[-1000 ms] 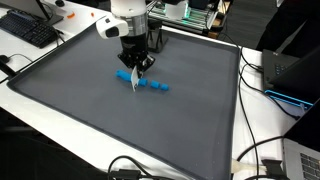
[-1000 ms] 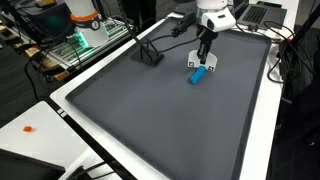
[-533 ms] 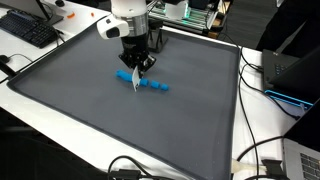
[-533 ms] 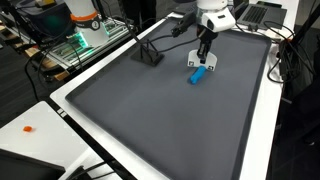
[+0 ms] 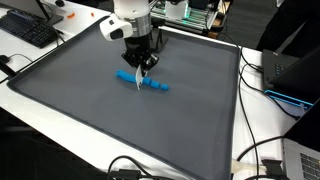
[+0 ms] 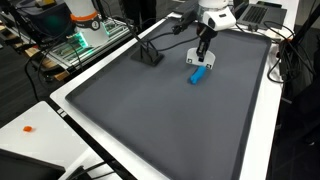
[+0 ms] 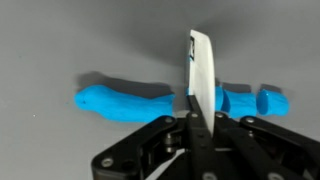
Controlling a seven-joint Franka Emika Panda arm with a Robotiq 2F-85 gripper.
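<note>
My gripper [image 5: 139,66] is shut on a thin white blade [image 5: 137,86] that points down at a long blue clay roll [image 5: 125,75] on the dark grey mat [image 5: 90,110]. In the wrist view the blade [image 7: 200,70] stands upright between the jaws [image 7: 193,122] and crosses the roll [image 7: 125,101]. Short cut blue pieces [image 7: 265,100] lie in a row to its right. Both exterior views show the roll [image 6: 199,75] under the gripper [image 6: 203,57]. I cannot tell if the blade tip touches the clay.
A keyboard [image 5: 30,30] lies beyond the mat's far left corner. A black stand [image 6: 150,55] sits on the mat near the arm. Cables [image 5: 255,150] and a laptop [image 5: 295,80] lie off the right edge. A small orange thing [image 6: 28,128] lies on the white table.
My gripper with the blade has shifted very slightly along the roll; the blue roll has not moved, but the cut piece next to the blade has been pushed right, up against the next piece.
</note>
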